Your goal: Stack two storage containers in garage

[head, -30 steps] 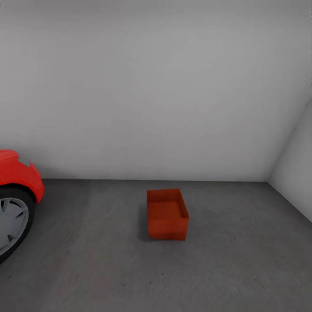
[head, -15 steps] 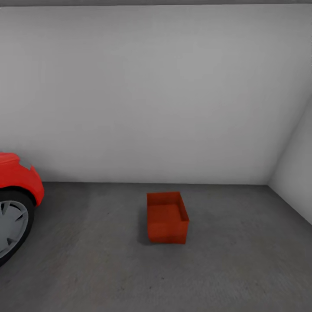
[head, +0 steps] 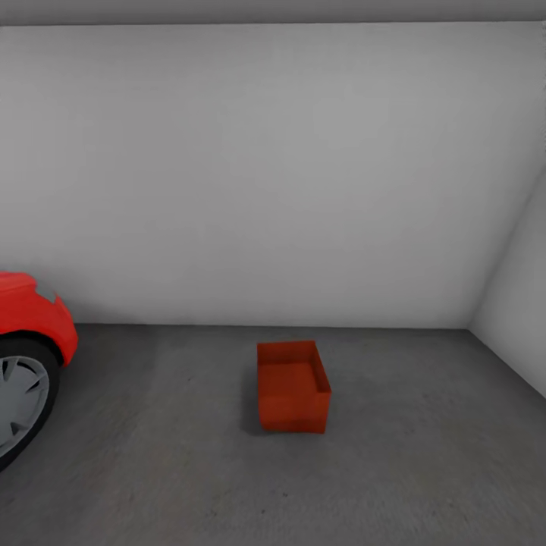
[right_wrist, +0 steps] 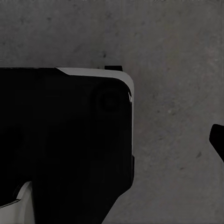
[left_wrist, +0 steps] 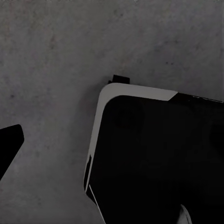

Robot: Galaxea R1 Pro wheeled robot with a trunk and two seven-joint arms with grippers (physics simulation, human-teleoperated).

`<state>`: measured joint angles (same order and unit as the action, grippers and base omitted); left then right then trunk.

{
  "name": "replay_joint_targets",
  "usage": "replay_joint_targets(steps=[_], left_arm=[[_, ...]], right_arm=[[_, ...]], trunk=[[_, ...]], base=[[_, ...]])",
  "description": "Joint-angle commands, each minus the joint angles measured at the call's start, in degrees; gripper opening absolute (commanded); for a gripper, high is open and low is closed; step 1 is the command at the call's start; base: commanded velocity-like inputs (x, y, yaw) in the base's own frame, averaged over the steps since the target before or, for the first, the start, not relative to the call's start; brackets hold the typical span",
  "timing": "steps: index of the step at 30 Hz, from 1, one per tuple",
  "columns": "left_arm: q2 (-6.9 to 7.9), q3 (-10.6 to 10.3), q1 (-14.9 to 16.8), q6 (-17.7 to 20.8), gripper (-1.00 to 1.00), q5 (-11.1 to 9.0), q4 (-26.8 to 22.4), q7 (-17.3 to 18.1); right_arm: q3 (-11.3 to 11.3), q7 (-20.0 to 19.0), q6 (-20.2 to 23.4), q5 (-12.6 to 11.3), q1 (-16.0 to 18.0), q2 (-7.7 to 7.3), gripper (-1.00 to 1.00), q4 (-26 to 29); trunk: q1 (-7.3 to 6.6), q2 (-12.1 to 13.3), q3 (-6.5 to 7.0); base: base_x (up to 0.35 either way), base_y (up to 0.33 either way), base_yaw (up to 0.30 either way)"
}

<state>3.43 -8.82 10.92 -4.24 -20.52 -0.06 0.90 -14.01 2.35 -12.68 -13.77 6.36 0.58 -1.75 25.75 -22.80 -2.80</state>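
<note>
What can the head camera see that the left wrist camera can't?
The head view takes in one orange-red storage container standing open-topped on the garage floor, a red car's front wheel at the left, and white walls. The left wrist view looks down on a dark, white-edged part of the robot's own body. Both share the rough grey concrete floor.

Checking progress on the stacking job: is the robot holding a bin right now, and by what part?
Nothing seems held. One bin sits alone on the garage floor, and both wrist views look down at bare concrete.
</note>
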Motion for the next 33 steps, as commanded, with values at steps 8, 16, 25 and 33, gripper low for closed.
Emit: replay_joint_targets(steps=[8,16,25,33], left_arm=[[0.00,-0.4,0.0,-0.2,1.00,-0.6,0.1,0.1],[0.14,-0.4,0.0,-2.0,1.00,-0.7,0.0,0.1],[0.11,-0.5,0.0,-2.6,1.00,-0.5,-0.2,0.1],[0.09,-0.5,0.0,-2.7,1.00,-0.5,-0.2,0.1]], right_arm=[[-0.5,0.1,-0.3,-0.5,0.1,0.04,1.00,-0.2],[-0.5,0.1,-0.3,-0.5,0.1,-0.02,1.00,-0.2],[-0.5,0.1,-0.1,-0.4,0.1,-0.07,1.00,-0.2],[-0.5,0.1,0.2,-0.2,0.1,-0.06,1.00,-0.2]], trunk=[[0.04,-0.1,0.62],[0.04,-0.1,1.35],[0.04,-0.1,2.19],[0.04,-0.1,2.93]], base=[[0.000,0.000,0.000],[0.000,0.000,0.000],[0.000,0.000,0.000],[0.000,0.000,0.000]])
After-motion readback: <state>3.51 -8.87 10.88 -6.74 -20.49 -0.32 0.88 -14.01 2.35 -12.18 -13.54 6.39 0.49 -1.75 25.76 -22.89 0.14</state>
